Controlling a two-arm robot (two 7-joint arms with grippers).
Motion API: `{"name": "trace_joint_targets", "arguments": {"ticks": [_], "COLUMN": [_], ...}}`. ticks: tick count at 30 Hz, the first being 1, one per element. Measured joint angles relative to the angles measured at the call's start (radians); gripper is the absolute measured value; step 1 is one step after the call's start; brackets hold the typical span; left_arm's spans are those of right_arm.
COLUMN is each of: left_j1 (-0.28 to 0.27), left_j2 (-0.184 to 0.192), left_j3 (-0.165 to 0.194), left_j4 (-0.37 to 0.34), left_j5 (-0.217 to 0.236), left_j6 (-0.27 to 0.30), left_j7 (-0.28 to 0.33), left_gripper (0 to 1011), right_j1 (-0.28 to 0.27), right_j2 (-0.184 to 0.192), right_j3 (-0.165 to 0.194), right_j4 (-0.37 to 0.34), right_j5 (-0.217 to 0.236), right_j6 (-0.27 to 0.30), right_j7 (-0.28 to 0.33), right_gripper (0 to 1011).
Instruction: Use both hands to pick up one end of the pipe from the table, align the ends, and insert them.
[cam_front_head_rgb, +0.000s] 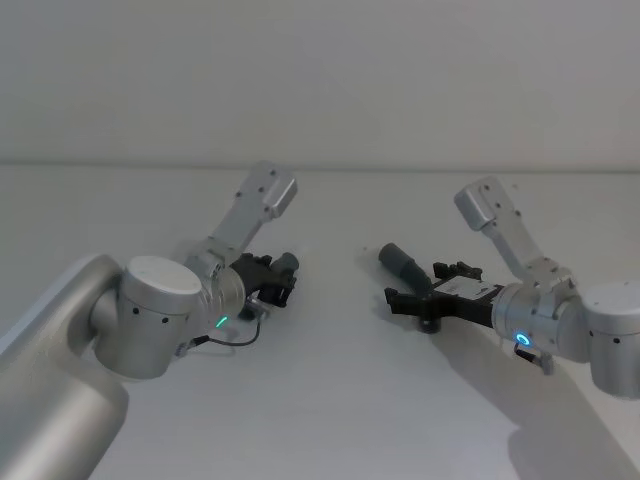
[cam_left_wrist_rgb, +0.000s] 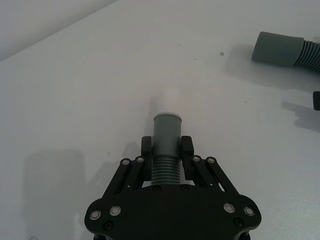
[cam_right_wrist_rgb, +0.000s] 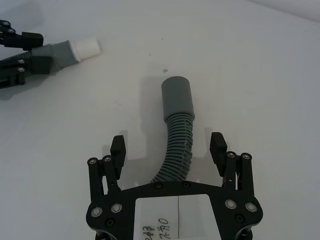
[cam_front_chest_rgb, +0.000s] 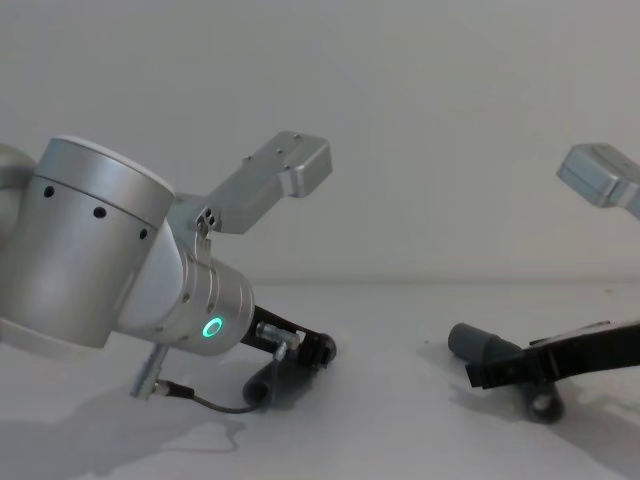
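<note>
Two pieces of pipe, is that right? Where is each one?

Yes, two. The left gripper (cam_left_wrist_rgb: 167, 150) is clamped on the smooth collar of the first piece (cam_left_wrist_rgb: 166, 131), low over the table (cam_left_wrist_rgb: 75, 100). That piece runs straight out ahead of its fingertips, long axis in line with the gripper, and ends in the narrow white end (cam_right_wrist_rgb: 85, 48).

And the other one?

The second piece (cam_right_wrist_rgb: 176, 145) lies flat on the table, directly under the right gripper (cam_right_wrist_rgb: 167, 144). That gripper is spread wide, one finger on each side of the ribbed part and neither touching it. The piece curves a little, and its socket collar (cam_right_wrist_rgb: 177, 100) sits just beyond the fingertips, mouth pointing forward and away from the gripper.

So which way do the ends face each other?

Not squarely. From the right gripper, the white end is well ahead and off to the side nearer the left arm. The collar's mouth aims past it, not at it. A stretch of bare table lies between the two.

What does the next move depend on?

In my judgement, on that straddle. The ribbed part already lies along the gripper's own axis, so closing should catch it. After lifting, the collar must swing round to face the white end.
</note>
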Motion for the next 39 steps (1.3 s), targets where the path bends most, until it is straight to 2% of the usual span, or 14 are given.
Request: {"name": "trace_joint_targets", "arguments": {"ticks": [21,29,30,31,34,39], "left_j1": [0.0,0.0,0.0,0.0,0.0,0.0], "left_j2": [0.0,0.0,0.0,0.0,0.0,0.0], "left_j3": [0.0,0.0,0.0,0.0,0.0,0.0], "left_j4": [0.0,0.0,0.0,0.0,0.0,0.0], "left_j5": [0.0,0.0,0.0,0.0,0.0,0.0], "left_j6": [0.0,0.0,0.0,0.0,0.0,0.0], "left_j7": [0.0,0.0,0.0,0.0,0.0,0.0], "left_gripper": [332,332,332,332,332,332], "right_j1": [0.009,0.01,0.01,0.01,0.01,0.011], "right_j2": [-0.012,-0.014,-0.014,-0.014,-0.014,-0.015], "right_j3": [0.006,0.007,0.007,0.007,0.007,0.007], "right_j4": [0.022,0.024,0.024,0.025,0.025,0.026], "right_j5": [0.007,0.008,0.008,0.008,0.009,0.009], "right_j6": [0.011,0.012,0.012,0.012,0.013,0.013], "right_j7": [-0.008,-0.009,-0.009,-0.009,-0.009,-0.009], "right_gripper": [979,792,730,730,600,470]}}
